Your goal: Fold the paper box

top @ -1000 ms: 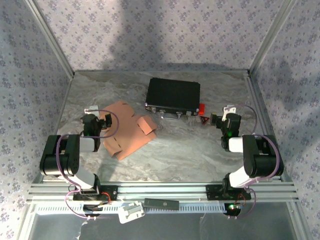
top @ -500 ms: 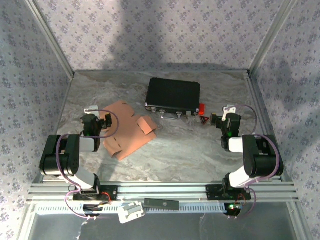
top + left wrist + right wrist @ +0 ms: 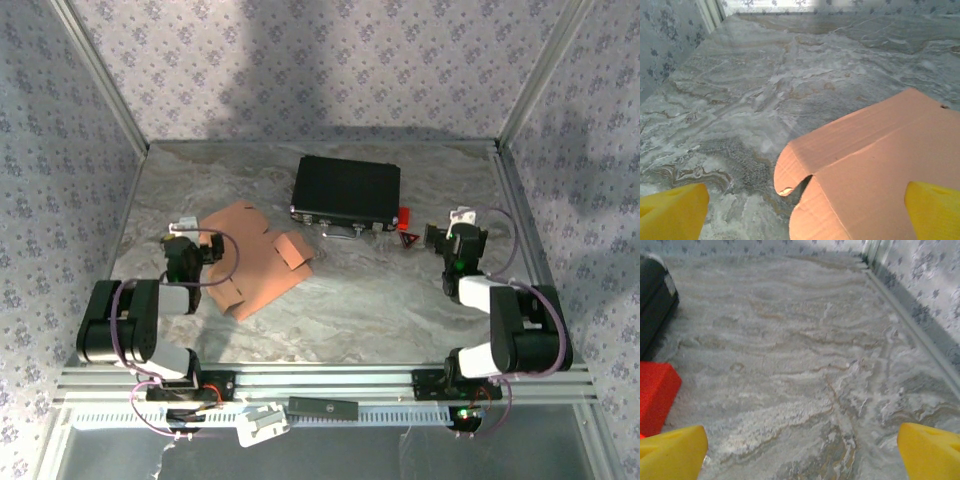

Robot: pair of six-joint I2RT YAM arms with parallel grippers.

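**Grippers.** Left gripper (image 3: 203, 245): jaws wide apart, nothing between them but air. Right gripper (image 3: 441, 240): likewise spread wide and empty. In each wrist view the yellow fingertips (image 3: 671, 209) sit at the two bottom corners.

**Paper box.** The paper box (image 3: 255, 260) is not yet folded. It lies as a flat salmon cut-out on the table (image 3: 380, 300), directly ahead of the left gripper and a little to its right. A rounded flap (image 3: 800, 165) reaches in between the left fingers, and the sheet runs on under the right-hand one. One small flap (image 3: 292, 250) on the sheet's far side looks partly turned over. The sheet lies well off to the right gripper's left. A red block (image 3: 655, 392) is just ahead-left of that gripper, and the black case (image 3: 347, 190) is further the same way.

**Risks, as judged from here:**
- The card is thin and flush with the table. A finger coming down on the edge may skid over it rather than get underneath, which would give a pinch on nothing.
- A forward push from the left gripper alone could slide the whole sheet toward the black case instead of lifting a flap, because nothing pins the far side.
- A grip taken off a score line may crease the panel in the wrong place.
- The right gripper's way across passes the red block, so a low sweep could knock it into the sheet.
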